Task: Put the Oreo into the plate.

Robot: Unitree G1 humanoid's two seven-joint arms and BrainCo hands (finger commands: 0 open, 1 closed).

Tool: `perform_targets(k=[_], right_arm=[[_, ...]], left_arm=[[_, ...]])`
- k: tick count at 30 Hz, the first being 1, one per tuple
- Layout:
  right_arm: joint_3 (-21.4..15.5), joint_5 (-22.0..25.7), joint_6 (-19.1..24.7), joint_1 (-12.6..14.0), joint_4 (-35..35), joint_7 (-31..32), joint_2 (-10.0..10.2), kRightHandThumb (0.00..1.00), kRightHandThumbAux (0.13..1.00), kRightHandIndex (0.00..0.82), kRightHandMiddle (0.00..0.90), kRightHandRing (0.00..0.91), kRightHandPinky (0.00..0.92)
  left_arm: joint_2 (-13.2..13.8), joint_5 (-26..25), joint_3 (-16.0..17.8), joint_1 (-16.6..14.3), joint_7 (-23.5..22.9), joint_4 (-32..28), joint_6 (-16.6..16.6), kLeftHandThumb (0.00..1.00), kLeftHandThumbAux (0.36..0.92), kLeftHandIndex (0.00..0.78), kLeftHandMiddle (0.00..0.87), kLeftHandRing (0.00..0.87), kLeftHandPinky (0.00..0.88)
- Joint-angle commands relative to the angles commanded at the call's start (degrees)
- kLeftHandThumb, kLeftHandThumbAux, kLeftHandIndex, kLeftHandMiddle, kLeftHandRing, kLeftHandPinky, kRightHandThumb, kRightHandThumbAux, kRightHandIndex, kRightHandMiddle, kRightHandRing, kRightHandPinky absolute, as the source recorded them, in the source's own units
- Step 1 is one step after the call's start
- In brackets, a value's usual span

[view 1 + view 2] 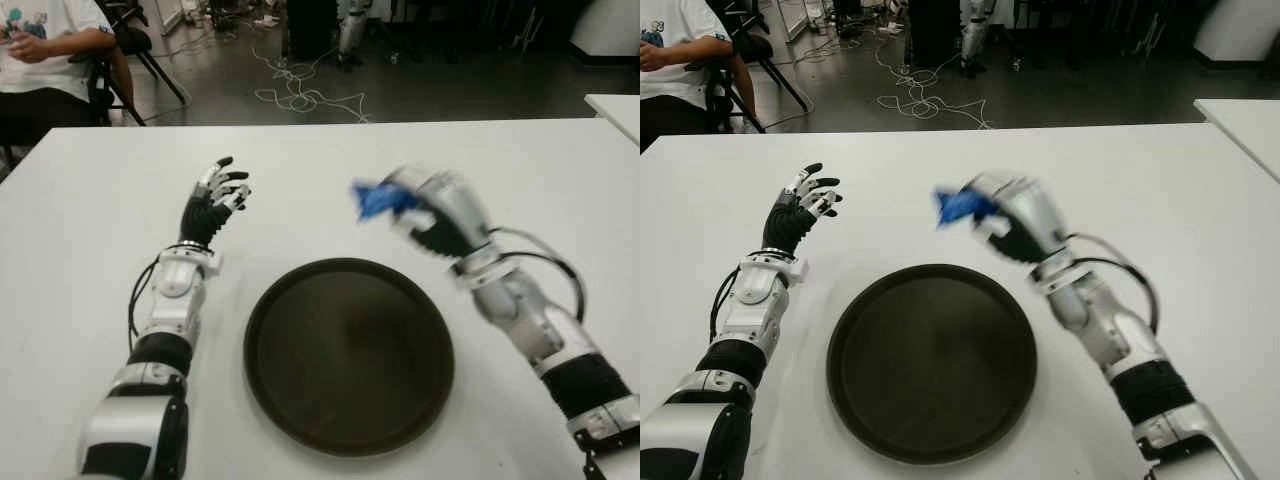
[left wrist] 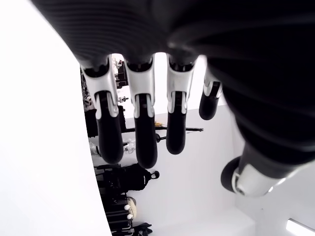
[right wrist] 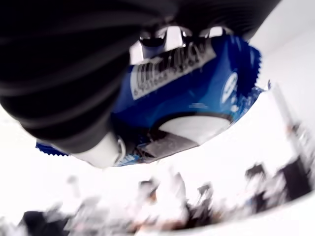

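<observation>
The broad white table [image 1: 90, 230] carries a round, dark, shallow plate [image 1: 348, 356] close to its near edge, roughly midway between the two arms, with nothing on it. The right hand [image 1: 432, 215] is raised off the table just beyond the plate's far rim, toward the right edge, its fingers clamped around the blue foil-wrapped Oreo packet [image 3: 197, 88]; the right wrist view shows the wrapper pinched between thumb and fingers, its crimped end sticking out past them. The left hand [image 1: 213, 205] shows to the left of the plate, fingers spread and holding nothing.

The main risk is an early release: the packet is not yet over the dish, so letting go here would likely drop it on the table behind the rim. The slick wrapper could also slide in the grip during a quick swing. Lowering too steeply might knock the plate's rim and shift it.
</observation>
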Motion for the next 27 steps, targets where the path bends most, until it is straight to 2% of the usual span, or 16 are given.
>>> perform_targets(k=[8, 20, 27], right_arm=[[1.58, -0.33, 0.36, -0.45, -1.24, 9.48, -1.86, 0.681, 0.738, 0.429, 0.760, 0.767, 0.759], [2.93, -1.20, 1.01, 0.07, -1.28, 14.89, -1.38, 0.680, 0.737, 0.428, 0.740, 0.744, 0.731], [4.32, -0.53, -0.37, -0.43, 0.32, 16.68, -1.25, 0.680, 0.737, 0.428, 0.736, 0.738, 0.726]], left_arm=[[-0.03, 0.24, -0.01, -0.04, 0.22, 0.26, -0.67, 0.272, 0.614, 0.141, 0.284, 0.333, 0.413], [-0.25, 0.11, 0.01, 0.04, 0.22, -0.16, 0.12, 0.255, 0.622, 0.135, 0.276, 0.325, 0.404], [-0.38, -0.15, 0.03, -0.10, -0.14, -0.34, 0.99, 0.235, 0.611, 0.136, 0.279, 0.327, 0.395]])
